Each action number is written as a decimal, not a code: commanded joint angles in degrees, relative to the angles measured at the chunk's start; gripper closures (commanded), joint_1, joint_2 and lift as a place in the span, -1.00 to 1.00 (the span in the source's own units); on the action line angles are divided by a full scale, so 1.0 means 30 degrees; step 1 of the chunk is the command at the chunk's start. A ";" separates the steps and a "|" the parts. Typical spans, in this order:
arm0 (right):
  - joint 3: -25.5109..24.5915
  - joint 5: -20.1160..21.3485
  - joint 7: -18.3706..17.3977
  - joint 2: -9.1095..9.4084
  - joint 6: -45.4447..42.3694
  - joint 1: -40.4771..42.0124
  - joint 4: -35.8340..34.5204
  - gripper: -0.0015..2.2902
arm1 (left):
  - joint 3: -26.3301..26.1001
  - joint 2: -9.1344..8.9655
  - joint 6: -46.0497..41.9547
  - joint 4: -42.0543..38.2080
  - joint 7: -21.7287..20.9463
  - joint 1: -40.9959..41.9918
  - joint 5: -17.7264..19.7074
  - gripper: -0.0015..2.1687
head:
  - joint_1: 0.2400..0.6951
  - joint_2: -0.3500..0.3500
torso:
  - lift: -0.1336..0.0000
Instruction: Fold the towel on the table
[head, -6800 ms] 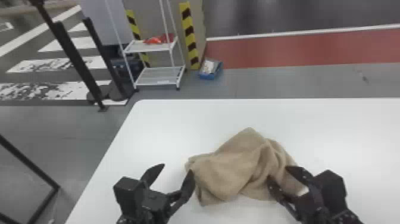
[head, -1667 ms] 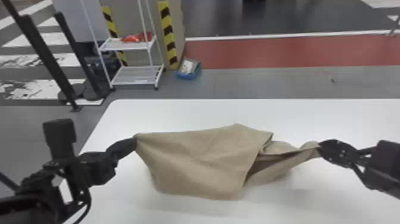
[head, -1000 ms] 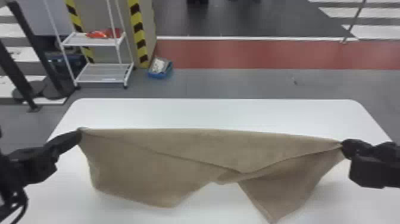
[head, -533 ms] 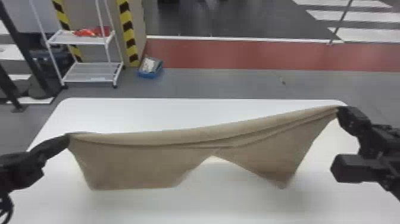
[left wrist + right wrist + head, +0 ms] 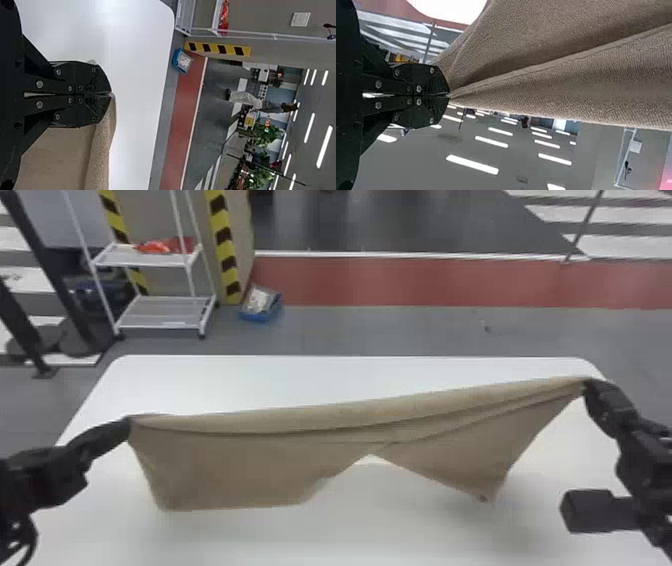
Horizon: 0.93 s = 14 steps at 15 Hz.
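Observation:
In the head view the tan towel [image 5: 320, 455] hangs stretched between both grippers above the white table, its lower edge uneven with a notch near the middle. My left gripper [image 5: 130, 424] holds its left upper corner; my right gripper [image 5: 589, 382] holds the right upper corner, farther back over the table. The left wrist view has the left gripper [image 5: 111, 94] shut on a corner of the towel [image 5: 59, 158]. In the right wrist view, the right gripper [image 5: 449, 95] is shut on the other corner, with folds of towel [image 5: 558, 75] spreading from its fingertips.
The white table [image 5: 350, 535] lies under the towel, its far edge and rounded far corners in view. Beyond it on the floor stand a white wire shelf [image 5: 160, 312] with red items, a blue box [image 5: 261, 305] and black posts at the left.
The towel lay bunched on the table between open grippers; now both hold it, spread wide and lifted. Lately the right gripper has moved away from the robot, and the towel's top edge slopes.

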 commanded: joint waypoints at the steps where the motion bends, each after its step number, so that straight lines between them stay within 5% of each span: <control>1: 0.0168 -0.0092 0.0292 -0.0004 -0.0180 0.0017 0.0477 0.45 | -0.0087 -0.0050 0.0572 0.0055 -0.0227 -0.0056 -0.0242 0.98 | 1.00 -0.08 | -0.86; 6: 0.0548 -0.0092 0.2694 0.0026 -0.1411 0.0573 0.0652 0.45 | -0.0966 -0.0050 0.0572 0.2282 0.0154 -0.2165 -0.1765 0.98 | 1.00 -0.05 | -0.86; 7: 0.0607 -0.0121 0.2987 0.0026 -0.1352 0.0661 0.0740 0.45 | -0.1259 -0.0050 0.0572 0.2868 0.0213 -0.2692 -0.2292 0.81 | 1.00 -0.04 | -0.86; 8: 0.0666 -0.0238 0.3251 0.0026 -0.1411 0.0808 0.0770 0.45 | -0.1699 -0.0050 0.0572 0.3131 0.0652 -0.2839 -0.2791 -0.20 | 1.00 -0.03 | -0.86; 9: 0.0695 -0.0561 0.3690 0.0026 -0.1411 0.0925 0.0740 0.45 | -0.1845 -0.0050 0.0572 0.3190 0.0828 -0.2780 -0.2849 -1.00 | 1.00 -0.02 | -0.86; 11: 0.0666 -0.0883 0.4100 0.0055 -0.1411 0.1013 0.0770 0.45 | -0.1640 -0.0050 0.0865 0.2633 0.0798 -0.2048 -0.2410 -1.00 | 1.00 -0.02 | -0.86; 14: 0.0812 -0.0971 0.4100 0.0289 -0.1176 0.1071 0.0740 0.45 | -0.1025 -0.0050 0.0806 0.0436 0.0916 0.0091 -0.0154 -0.97 | 1.00 -0.03 | -0.86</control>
